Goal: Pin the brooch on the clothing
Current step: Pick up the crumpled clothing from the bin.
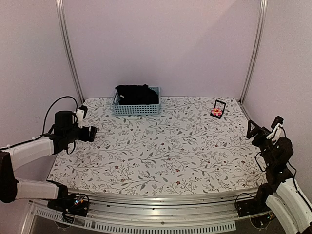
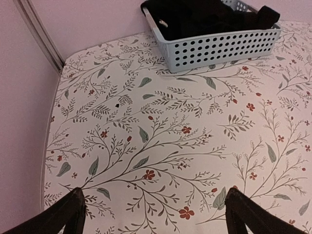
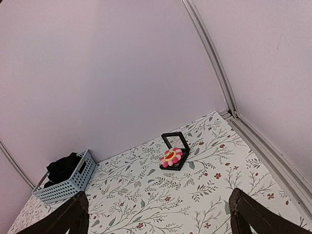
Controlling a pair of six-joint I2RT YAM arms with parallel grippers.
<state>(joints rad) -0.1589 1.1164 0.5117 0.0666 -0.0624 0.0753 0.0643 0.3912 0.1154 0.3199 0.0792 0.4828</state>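
Observation:
The brooch (image 3: 171,157), a pink-petalled flower with a yellow centre, lies on a small black stand (image 3: 178,147) at the back right of the table; the top view shows the brooch (image 1: 216,112) there too. The clothing (image 1: 136,93) is bundled black fabric inside a light-blue basket (image 1: 137,109) at the back centre, and the clothing (image 2: 204,14) also shows in the left wrist view. My left gripper (image 2: 155,214) hovers open over the left side of the table, nothing between its fingers. My right gripper (image 3: 158,217) is open at the right edge, well short of the brooch.
A floral-patterned cloth (image 1: 161,146) covers the table. Pale walls and metal corner posts (image 1: 253,48) close in the back and sides. The basket (image 2: 222,46) stands ahead and to the right of the left gripper.

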